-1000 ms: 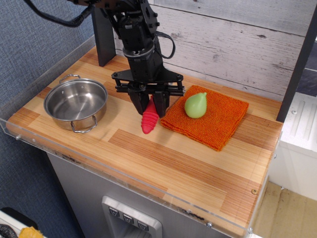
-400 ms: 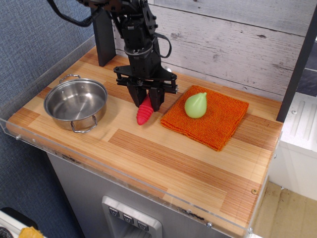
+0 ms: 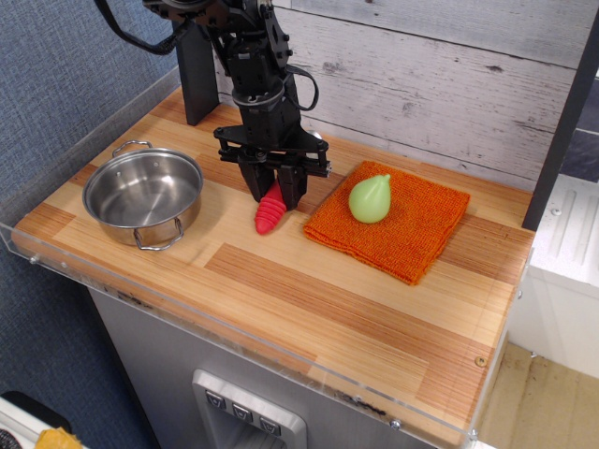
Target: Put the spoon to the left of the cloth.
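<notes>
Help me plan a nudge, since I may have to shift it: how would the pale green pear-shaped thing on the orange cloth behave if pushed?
The pear-shaped object has a rounded body and narrow tip, so it would probably tip or roll rather than slide. The terry cloth under it looks grippy, likely making it topple. It looks smooth, so possibly slippery to pinch.

Black jointed arm [image 3: 253, 65], looping black cables, dark blocky fingers [image 3: 292, 184].
</notes>
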### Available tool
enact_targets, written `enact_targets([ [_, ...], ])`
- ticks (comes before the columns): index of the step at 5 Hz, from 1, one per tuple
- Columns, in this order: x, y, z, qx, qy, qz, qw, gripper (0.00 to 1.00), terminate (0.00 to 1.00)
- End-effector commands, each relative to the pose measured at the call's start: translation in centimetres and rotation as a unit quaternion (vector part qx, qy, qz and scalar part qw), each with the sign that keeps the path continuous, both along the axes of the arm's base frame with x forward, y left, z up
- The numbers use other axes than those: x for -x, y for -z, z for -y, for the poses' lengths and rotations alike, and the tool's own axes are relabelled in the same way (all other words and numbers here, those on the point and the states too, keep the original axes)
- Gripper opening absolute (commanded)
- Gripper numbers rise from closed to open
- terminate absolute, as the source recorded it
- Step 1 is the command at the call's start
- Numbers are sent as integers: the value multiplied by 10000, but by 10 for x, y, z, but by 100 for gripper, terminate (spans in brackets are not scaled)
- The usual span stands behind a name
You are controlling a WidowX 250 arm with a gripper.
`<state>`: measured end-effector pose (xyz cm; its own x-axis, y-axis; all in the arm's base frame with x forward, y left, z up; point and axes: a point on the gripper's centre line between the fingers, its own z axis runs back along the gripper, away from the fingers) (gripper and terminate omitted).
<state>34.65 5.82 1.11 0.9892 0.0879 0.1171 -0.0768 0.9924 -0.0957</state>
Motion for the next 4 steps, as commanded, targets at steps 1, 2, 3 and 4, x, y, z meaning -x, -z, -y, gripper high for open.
enact_targets([
  [1, -14, -7, -8, 1, -3, 245, 9997, 0, 0],
  [2, -12, -11, -12, 53, -11, 299, 9995, 100, 0],
  [3, -11, -17, -14, -12, -116, 308, 9995, 100, 0],
  [4, -11, -26, -13, -29, -158, 386, 9991, 100, 0],
])
